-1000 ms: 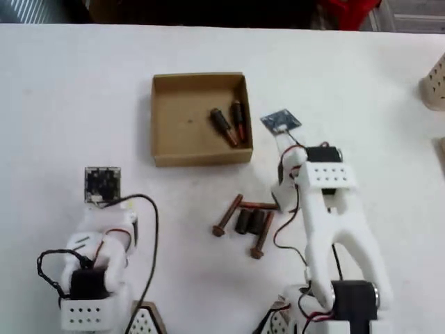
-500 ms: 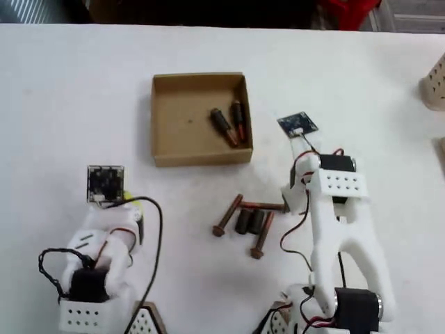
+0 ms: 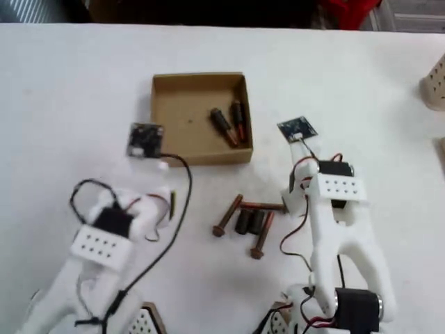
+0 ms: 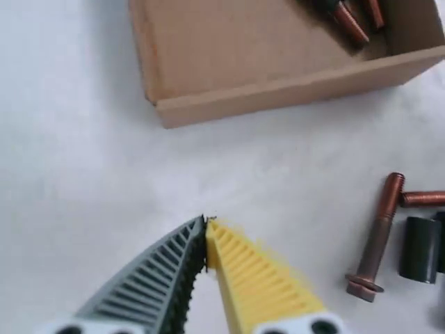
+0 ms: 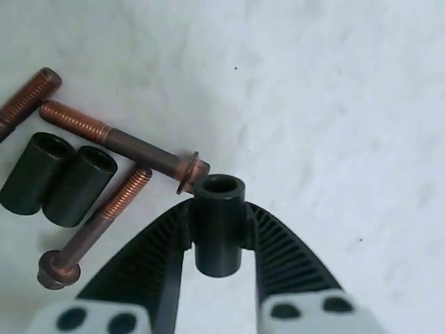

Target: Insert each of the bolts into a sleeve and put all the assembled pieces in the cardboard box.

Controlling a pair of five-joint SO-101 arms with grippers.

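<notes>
The cardboard box (image 3: 201, 158) stands at mid-table with two assembled pieces (image 3: 229, 122) in its right part; its front wall (image 4: 278, 94) faces my left gripper. Three copper bolts (image 3: 227, 214) and two black sleeves (image 3: 249, 221) lie in a loose cluster in front of the box. My left gripper (image 4: 206, 226) is shut and holds nothing; it hovers over bare table between the box and the cluster's left side (image 3: 171, 200). My right gripper (image 5: 217, 209) is shut on a third black sleeve (image 5: 219, 233), held upright beside a bolt's head (image 5: 189, 170), at the cluster's right end (image 3: 285, 202).
A beige perforated block (image 3: 434, 83) sits at the table's right edge. The arms' bases (image 3: 142, 321) are at the near edge. Open white tabletop lies left of the box and right of the right arm.
My left arm has swung up and to the right, from the near-left corner toward the box and the bolts. My right arm shifted slightly right early on, then held still with the sleeve.
</notes>
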